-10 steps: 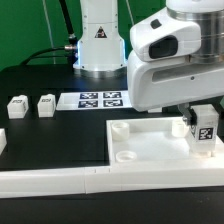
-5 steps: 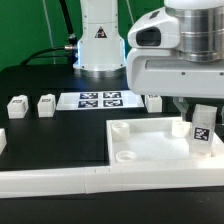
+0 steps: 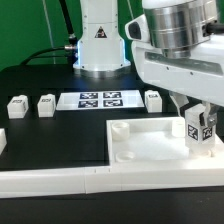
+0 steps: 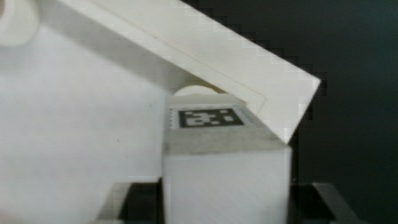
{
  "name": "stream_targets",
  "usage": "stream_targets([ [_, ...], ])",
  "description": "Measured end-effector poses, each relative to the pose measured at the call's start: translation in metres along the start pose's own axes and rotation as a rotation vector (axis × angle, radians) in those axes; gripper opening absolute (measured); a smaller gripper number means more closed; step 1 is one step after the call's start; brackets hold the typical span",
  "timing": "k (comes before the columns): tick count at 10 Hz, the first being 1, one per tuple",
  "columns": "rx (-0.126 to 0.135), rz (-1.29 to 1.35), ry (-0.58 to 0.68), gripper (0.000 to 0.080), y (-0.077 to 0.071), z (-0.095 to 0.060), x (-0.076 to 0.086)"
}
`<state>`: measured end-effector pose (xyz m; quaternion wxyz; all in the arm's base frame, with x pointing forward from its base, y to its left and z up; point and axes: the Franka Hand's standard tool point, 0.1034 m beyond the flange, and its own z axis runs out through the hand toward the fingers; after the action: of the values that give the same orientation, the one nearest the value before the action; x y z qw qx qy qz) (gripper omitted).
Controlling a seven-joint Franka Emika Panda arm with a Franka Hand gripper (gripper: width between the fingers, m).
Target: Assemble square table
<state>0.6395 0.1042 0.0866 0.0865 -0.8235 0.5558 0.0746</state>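
The square tabletop [image 3: 150, 148] lies flat, white, with round corner sockets. My gripper [image 3: 200, 122] is shut on a white leg post [image 3: 201, 130] with a black-and-white tag and holds it upright over the top's near corner on the exterior view's right. In the wrist view the leg post [image 4: 228, 160] fills the space between the dark fingers [image 4: 146, 200], its tag facing the camera, with the tabletop [image 4: 80, 120] and its edge behind it. Three loose leg posts stand on the table: one [image 3: 17, 106], a second [image 3: 46, 104] and a third [image 3: 153, 99].
The marker board [image 3: 100, 99] lies flat in front of the arm's base. A long white L-shaped rail [image 3: 60, 181] runs along the front and up the right side of the tabletop. A small white piece [image 3: 2, 140] shows at the exterior view's left edge.
The arm has swung and tilted, turning the held leg post over the corner. The leg post beside the marker board, hidden a second ago, is now uncovered.
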Motion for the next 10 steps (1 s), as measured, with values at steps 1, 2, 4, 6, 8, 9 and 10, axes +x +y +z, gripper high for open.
stream_targets([
  [1, -0.003, 0.007, 0.002, 0.0295, 0.0002, 0.0001, -0.0014],
  [2, -0.002, -0.021, 0.002, 0.0303, 0.0002, 0.0, -0.0012],
  [4, -0.044, -0.297, 0.045, 0.0503, -0.0039, 0.0006, -0.0065],
  [6, -0.052, -0.49, 0.049, 0.0618, -0.0057, 0.0011, -0.0088],
  [8, -0.057, -0.629, 0.046, 0.064, -0.0054, 0.0015, -0.0082],
  [9, -0.07, -0.778, 0.053, 0.0648, -0.0056, 0.001, -0.0064],
  [10, -0.086, -0.915, 0.07, 0.0649, -0.008, -0.0006, -0.0064],
])
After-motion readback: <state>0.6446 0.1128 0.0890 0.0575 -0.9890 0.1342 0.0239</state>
